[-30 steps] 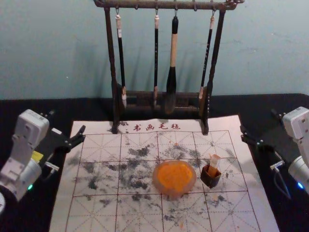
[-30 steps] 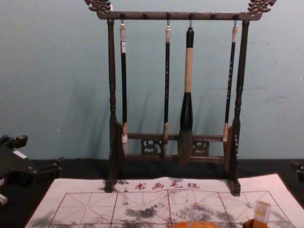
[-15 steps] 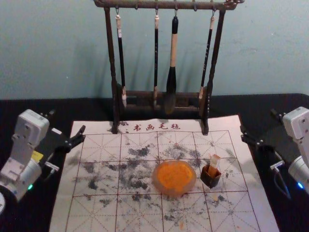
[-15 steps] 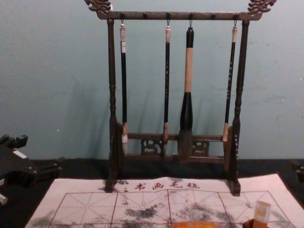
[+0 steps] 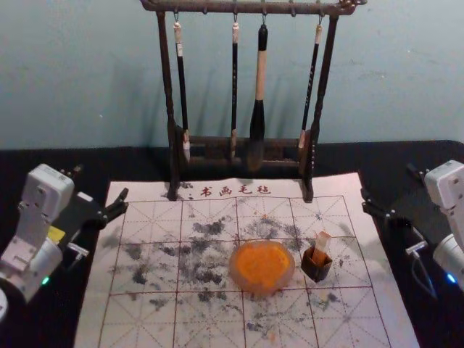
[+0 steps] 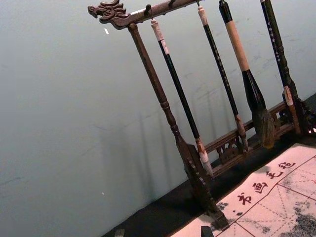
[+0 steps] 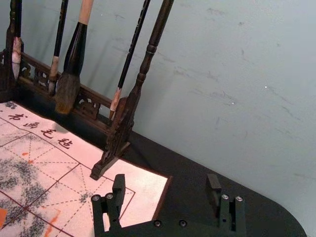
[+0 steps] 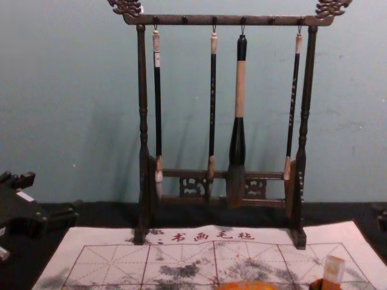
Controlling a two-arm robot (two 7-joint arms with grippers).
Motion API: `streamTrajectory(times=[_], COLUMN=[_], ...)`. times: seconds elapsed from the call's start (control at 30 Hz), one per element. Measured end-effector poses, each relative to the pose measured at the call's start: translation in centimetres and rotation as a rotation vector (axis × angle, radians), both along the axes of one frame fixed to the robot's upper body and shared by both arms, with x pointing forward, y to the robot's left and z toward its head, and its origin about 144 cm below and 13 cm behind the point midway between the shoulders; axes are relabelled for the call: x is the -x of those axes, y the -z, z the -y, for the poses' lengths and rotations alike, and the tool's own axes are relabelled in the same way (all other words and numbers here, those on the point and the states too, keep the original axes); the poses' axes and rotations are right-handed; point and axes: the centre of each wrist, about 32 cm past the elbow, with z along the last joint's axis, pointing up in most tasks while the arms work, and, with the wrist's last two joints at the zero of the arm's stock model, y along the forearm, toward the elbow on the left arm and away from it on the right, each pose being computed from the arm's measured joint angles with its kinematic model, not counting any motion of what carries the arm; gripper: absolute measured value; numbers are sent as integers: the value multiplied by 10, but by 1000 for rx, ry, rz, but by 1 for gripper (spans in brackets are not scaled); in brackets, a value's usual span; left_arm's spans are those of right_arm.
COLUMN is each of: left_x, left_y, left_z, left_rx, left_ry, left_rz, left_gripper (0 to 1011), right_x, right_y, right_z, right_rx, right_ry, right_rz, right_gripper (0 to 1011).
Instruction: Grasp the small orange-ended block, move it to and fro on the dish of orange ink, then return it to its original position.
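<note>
My left gripper stands open beyond the mat's left edge, well away from the block; the left wrist view catches the tips of this gripper. On the opposite side, my right gripper is open too, right of the small block. Nothing is between the fingers of the right gripper in its wrist view. The clear, orange-stained block stands upright in a small dark square holder, which hides its lower end. Just left of the holder lies the round dish of orange ink. The chest view shows the block at lower right.
Behind the dish, a dark wooden rack holds several hanging brushes, including a thick one. A white gridded mat with grey ink smudges lies under the dish and holder, on a black table against a pale wall.
</note>
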Motion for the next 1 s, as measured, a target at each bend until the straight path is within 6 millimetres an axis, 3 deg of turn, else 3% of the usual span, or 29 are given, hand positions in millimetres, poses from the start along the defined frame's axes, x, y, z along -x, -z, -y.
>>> streamTrajectory(times=[0.53, 1.0], left_x=[0, 0], left_y=[0, 0], left_z=[0, 0], left_rx=[0, 0], left_ry=[0, 0], left_rz=[0, 0], left_gripper=[1001, 1002], right_x=[25, 36], right_y=[-29, -23], right_z=[7, -3], right_rx=[-244, -415], right_ry=[-181, -309], right_rz=[-112, -330], right_gripper=[1002, 1002])
